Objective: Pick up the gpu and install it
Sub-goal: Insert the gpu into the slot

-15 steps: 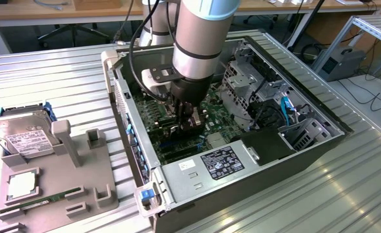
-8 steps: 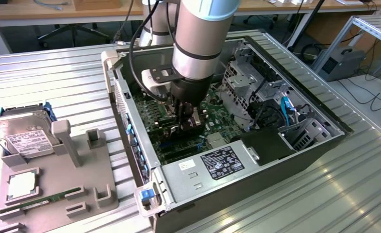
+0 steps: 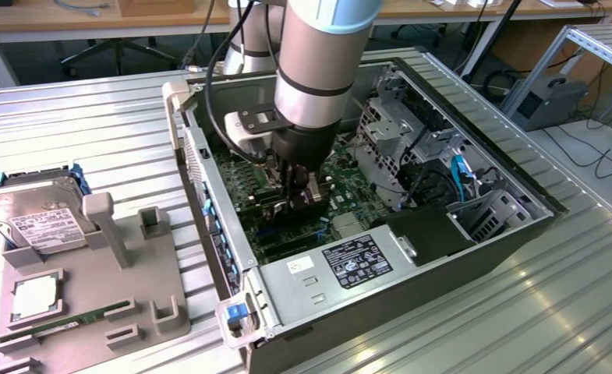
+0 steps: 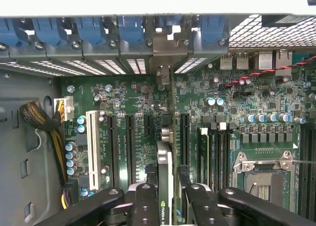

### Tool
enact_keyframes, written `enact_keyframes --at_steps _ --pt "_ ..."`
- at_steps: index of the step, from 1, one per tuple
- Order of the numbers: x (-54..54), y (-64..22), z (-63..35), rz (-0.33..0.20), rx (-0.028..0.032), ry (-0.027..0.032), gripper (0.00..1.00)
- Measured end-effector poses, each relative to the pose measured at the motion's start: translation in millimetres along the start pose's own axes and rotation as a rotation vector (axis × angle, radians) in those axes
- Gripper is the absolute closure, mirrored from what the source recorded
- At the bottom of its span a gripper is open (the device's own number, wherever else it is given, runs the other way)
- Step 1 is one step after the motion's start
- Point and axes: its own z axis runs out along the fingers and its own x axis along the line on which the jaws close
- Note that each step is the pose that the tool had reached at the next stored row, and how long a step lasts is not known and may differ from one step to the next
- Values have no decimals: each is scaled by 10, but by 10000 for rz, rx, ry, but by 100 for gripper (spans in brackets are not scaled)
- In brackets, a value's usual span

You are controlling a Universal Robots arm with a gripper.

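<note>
My gripper is down inside the open case, pinching the gpu edge-on between its two black fingers. From the wrist view the card is a thin upright blade, dark on its top edge, running away from me toward the rear slot covers, where its silver bracket meets the row of blue clips. It stands over the motherboard, in line with one of the long black slots; I can't quite tell if it is fully seated. A small green logo with white letters that look like "NVIDIA" sits on the card's edge right between my fingers.

In the exterior view my gripper hangs over the middle of the board. The power supply at the near end wears a black label with white print too fine to read. On the counter, to the exterior view's left of the case, a grey holder carries a hard drive with a white label, a square chip and a green memory stick
</note>
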Motion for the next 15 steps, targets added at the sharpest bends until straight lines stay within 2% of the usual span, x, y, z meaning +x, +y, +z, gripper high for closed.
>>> enact_keyframes --at_steps 15 --pt "5 18 12 0 5 2 74"
